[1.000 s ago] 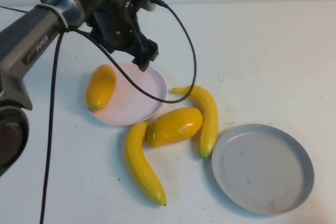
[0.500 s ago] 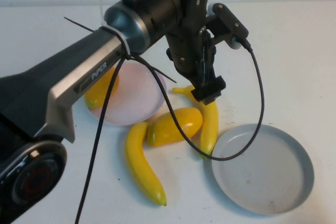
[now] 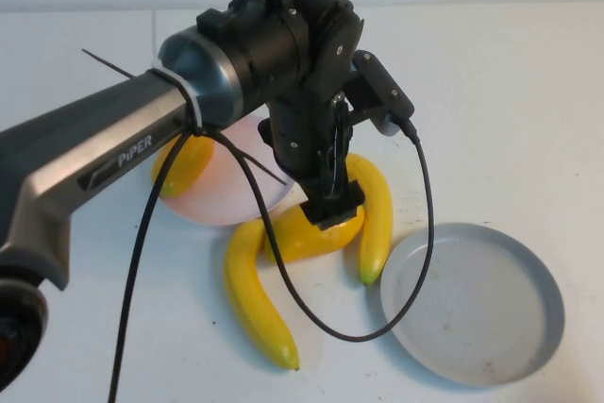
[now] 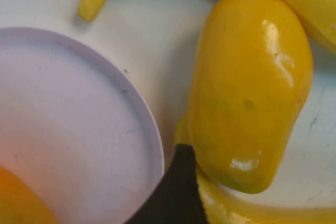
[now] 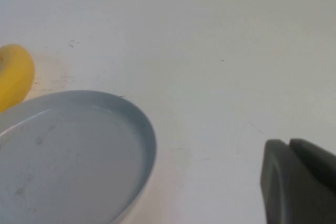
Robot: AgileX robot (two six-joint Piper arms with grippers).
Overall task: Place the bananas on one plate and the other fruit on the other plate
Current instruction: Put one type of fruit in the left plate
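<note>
A plump yellow mango (image 3: 300,235) lies on the table between two bananas (image 3: 253,297), beside the pink plate (image 3: 236,197). The left gripper (image 3: 332,207) hovers directly over it, fingers spread. The right gripper (image 5: 299,182), closed, sits near the grey plate (image 3: 472,303).

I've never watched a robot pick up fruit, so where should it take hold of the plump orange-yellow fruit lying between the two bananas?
Probably across the fat middle of the plump oval orange-yellow fruit, coming straight down from above. It lies flat on the white table, hemmed in by the long curved yellow bananas, so its short width suits the open left claw hovering over it. The right claw is shut, beside the round grey plate.
</note>
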